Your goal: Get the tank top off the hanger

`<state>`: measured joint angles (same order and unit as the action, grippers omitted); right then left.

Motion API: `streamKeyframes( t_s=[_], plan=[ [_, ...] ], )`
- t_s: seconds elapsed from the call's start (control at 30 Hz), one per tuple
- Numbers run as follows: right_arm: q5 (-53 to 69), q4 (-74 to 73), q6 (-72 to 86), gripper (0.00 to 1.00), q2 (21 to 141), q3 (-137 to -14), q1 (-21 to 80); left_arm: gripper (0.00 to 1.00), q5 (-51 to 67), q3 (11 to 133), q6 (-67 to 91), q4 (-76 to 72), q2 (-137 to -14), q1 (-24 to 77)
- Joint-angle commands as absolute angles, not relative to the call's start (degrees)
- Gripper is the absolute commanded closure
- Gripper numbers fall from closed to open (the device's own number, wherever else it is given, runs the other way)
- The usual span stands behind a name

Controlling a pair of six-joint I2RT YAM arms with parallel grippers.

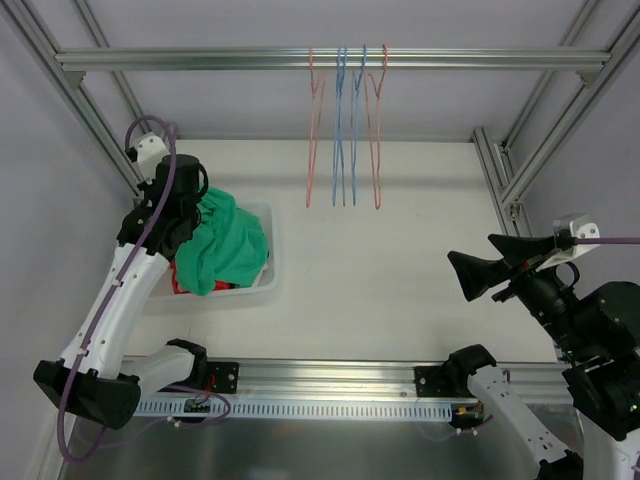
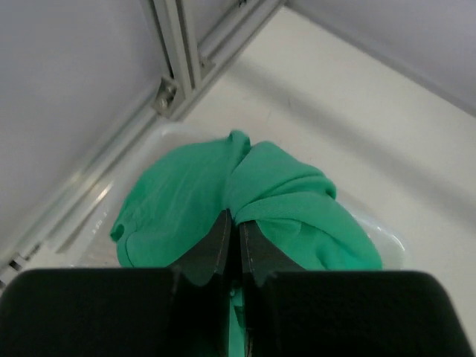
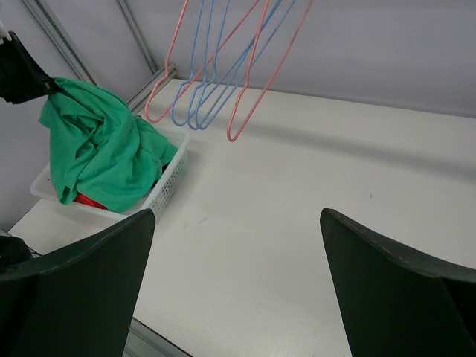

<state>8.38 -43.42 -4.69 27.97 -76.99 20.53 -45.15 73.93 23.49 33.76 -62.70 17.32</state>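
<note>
The green tank top hangs bunched from my left gripper and drapes into a white basket at the table's left. In the left wrist view the fingers are shut on a fold of the green cloth. Several bare pink and blue wire hangers hang from the top rail, none carrying cloth. My right gripper is open and empty above the table's right side, far from the tank top; its gap shows only bare table.
A red item lies in the basket under the green cloth. The hangers dangle over the table's far middle. Aluminium frame posts stand at the back left and the right.
</note>
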Motion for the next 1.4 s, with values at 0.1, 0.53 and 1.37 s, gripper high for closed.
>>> streamKeyframes(
  t_s=[0.1, 0.53, 1.37],
  plan=[
    [9.66, -40.69, -4.57, 0.00, 27.95, -74.71, 20.48, 1.00, -35.43, 63.92, 43.74, 33.49, -66.61, 8.53],
    [10.81, -39.29, -4.40, 0.01, 26.72, -67.77, 20.48, 1.00, -36.12, 50.53, 58.99, 33.05, -81.88, 4.75],
    [11.43, -38.93, -4.83, 0.00, 26.45, -66.88, 20.30, 0.02, -29.79, 46.93, 31.02, 18.10, -67.52, 4.75]
  ],
)
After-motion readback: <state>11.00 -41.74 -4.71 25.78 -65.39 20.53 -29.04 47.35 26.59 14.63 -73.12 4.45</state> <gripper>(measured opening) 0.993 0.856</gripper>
